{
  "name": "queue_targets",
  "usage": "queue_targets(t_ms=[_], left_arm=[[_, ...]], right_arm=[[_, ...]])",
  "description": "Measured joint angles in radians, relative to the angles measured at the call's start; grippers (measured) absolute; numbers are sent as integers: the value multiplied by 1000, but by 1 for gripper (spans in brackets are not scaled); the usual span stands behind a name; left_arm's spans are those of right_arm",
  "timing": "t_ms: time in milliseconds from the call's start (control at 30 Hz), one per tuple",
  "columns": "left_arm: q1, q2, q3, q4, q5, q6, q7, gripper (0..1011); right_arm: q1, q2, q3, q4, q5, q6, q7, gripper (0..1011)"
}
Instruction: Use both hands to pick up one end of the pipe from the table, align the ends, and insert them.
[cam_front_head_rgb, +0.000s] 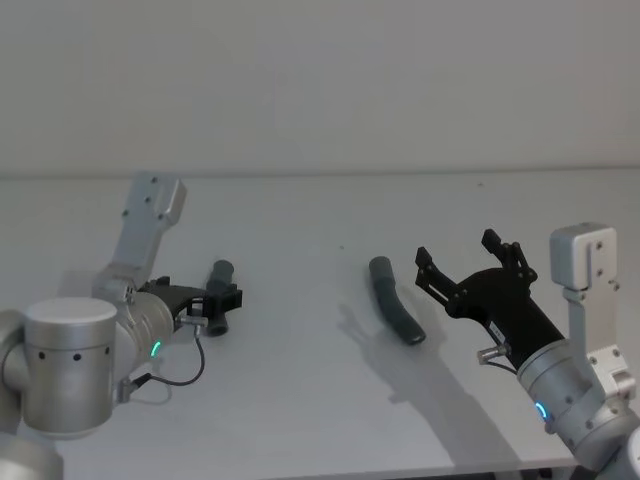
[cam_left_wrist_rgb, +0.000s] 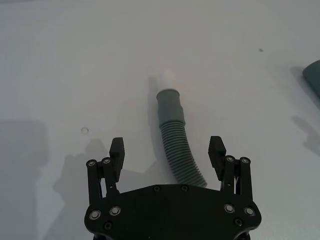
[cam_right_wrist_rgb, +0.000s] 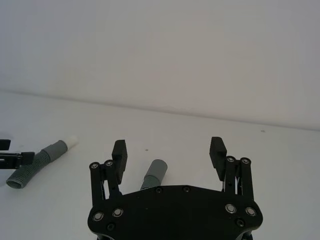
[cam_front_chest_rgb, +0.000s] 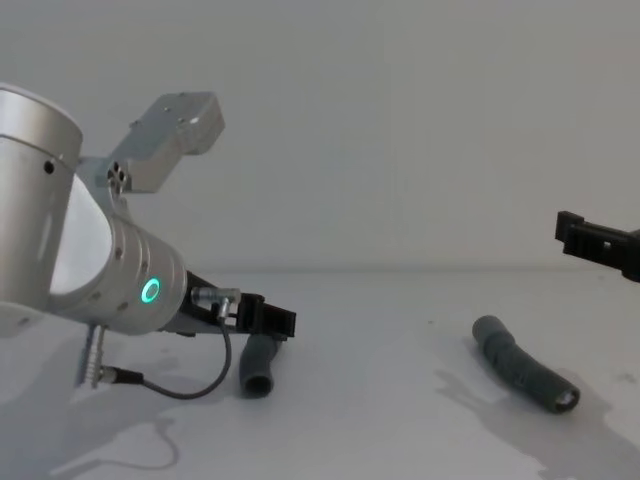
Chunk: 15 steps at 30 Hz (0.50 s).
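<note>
Table (cam_front_head_rgb: 300, 420): white.
My left end effector (cam_left_wrist_rgb: 167, 145): spread, ribbed tube (cam_left_wrist_rgb: 172, 132) lengthwise between fingers.
My right end effector (cam_right_wrist_rgb: 169, 150): spread, bent tube (cam_right_wrist_rgb: 156, 172) ahead.

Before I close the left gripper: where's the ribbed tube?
Head view, robot's left: the ribbed tube lies between the fingers of the open left gripper, far from the other tube near the right gripper.

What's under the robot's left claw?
The ribbed pipe piece lies under the left gripper, between its open fingers. The gripper's body covers part of its near end.
</note>
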<state>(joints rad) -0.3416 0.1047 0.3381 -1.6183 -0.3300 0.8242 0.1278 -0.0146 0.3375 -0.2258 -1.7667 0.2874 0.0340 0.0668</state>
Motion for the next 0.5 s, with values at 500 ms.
queue_targets(t_ms=[500], left_arm=[[-49, -36, -8, 88, 6, -21, -5, 1001]], right_arm=[[0, 0, 0, 0, 0, 0, 0, 1004]])
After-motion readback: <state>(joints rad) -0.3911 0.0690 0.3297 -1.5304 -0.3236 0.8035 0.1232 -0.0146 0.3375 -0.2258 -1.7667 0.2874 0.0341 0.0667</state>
